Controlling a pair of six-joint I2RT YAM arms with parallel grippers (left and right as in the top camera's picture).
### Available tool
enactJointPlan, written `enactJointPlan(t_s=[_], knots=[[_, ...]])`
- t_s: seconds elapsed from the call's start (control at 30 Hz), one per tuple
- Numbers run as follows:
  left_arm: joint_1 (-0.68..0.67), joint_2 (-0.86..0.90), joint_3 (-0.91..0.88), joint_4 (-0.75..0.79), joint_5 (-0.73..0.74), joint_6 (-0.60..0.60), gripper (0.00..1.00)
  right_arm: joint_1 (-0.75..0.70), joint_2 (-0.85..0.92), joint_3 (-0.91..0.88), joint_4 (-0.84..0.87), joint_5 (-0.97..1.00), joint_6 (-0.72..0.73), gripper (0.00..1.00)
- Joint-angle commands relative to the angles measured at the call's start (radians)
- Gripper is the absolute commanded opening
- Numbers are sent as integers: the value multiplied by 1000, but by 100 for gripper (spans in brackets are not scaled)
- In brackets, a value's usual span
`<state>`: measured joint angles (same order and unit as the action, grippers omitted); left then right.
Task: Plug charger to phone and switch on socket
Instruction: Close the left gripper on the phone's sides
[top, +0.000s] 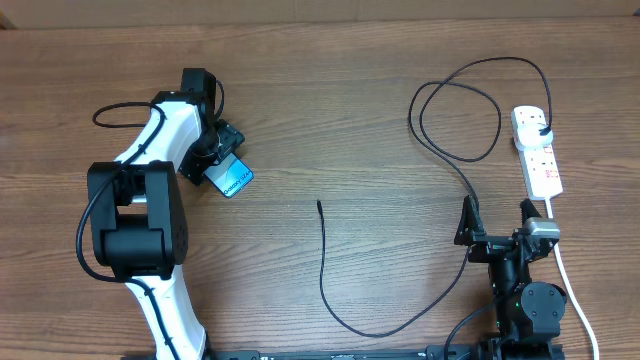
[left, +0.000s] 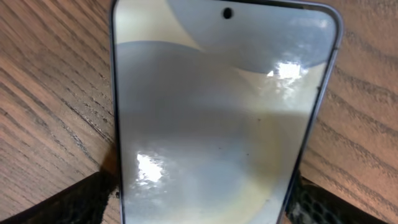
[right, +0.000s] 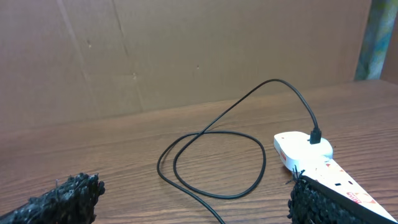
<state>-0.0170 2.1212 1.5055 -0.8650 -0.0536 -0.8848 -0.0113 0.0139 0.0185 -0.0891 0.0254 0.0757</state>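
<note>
Wood-grain desk (top: 330, 90), with plain brown board behind it. Findings follow.

1. My left end effector (left: 199, 202) straddles the phone (left: 217, 106), which sits screen up on the desk's left half. The jaws are wide, with 1 pad (left: 87, 202) beside each long edge. I cannot tell whether they bear on it yet.
2. My right end effector (top: 497, 220) stands fully open and empty, near the socket (top: 537, 150).
3. The charger (top: 323, 260) is plugged into the socket's far end. Its connector tip (top: 319, 205) lies free mid-desk, well apart from the phone.

Recommendation for the grasp in hand: close evenly and squarely on both long edges, since slim glossy sides would likely slip under an off-centre pinch. Leave uncovered the end opposite the camera hole, hidden here, where I judge the port to be
</note>
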Motion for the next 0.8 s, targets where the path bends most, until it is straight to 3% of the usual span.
enactJointPlan(t_s=[0.0, 0.1, 0.77], knots=[[6, 26, -9, 14, 35, -13, 89, 5, -11, -11, 6, -1, 6, 100], [6, 26, -9, 18, 47, -13, 84, 5, -11, -11, 6, -1, 5, 100], [6, 26, -9, 13, 47, -13, 80, 5, -11, -11, 6, -1, 5, 100]])
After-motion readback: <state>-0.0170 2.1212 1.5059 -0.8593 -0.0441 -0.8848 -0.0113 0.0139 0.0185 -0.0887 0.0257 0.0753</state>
